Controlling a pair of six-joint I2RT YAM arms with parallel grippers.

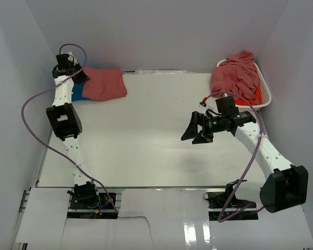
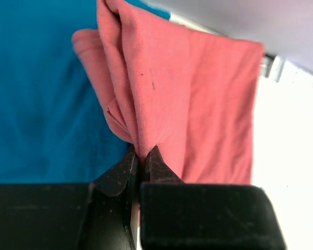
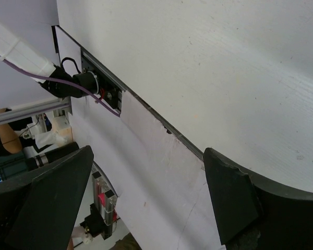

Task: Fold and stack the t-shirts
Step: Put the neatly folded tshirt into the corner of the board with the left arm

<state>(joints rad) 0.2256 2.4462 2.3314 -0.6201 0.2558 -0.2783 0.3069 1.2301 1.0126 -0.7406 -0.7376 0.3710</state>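
Table: white top (image 1: 146, 135) boxed in by pale walls (image 1: 156, 31) on the left, right and far sides; both arm bases sit at its near edge.
Middle ground: a broad stretch of bare white top lies between the two arms and runs to the far edge.
Right gripper (image 1: 192, 134): hangs over the right half of the table, well apart from any cloth, pointing toward the centre; its jaws are spread wide with nothing between them.
Left gripper (image 2: 142, 159): reaches to the far left corner, close to the left wall; its jaws are pinched nearly together on a bunched fold at the edge of the folded rose-red t-shirt (image 2: 198, 94).
Folded rose-red t-shirt: is held up by its left end near the far edge, its long side roughly parallel to the back wall.
Turquoise t-shirt (image 2: 36, 104): lies under the rose-red one, showing on its left and near side.
White slatted basket (image 1: 266, 96): stands in the far right corner, close against the right wall.
Heap of rose-red t-shirts (image 1: 235, 75): piled in the basket, spilling over its left rim.
Orange t-shirt (image 1: 257, 94): a sliver shows inside the basket, under the heap.
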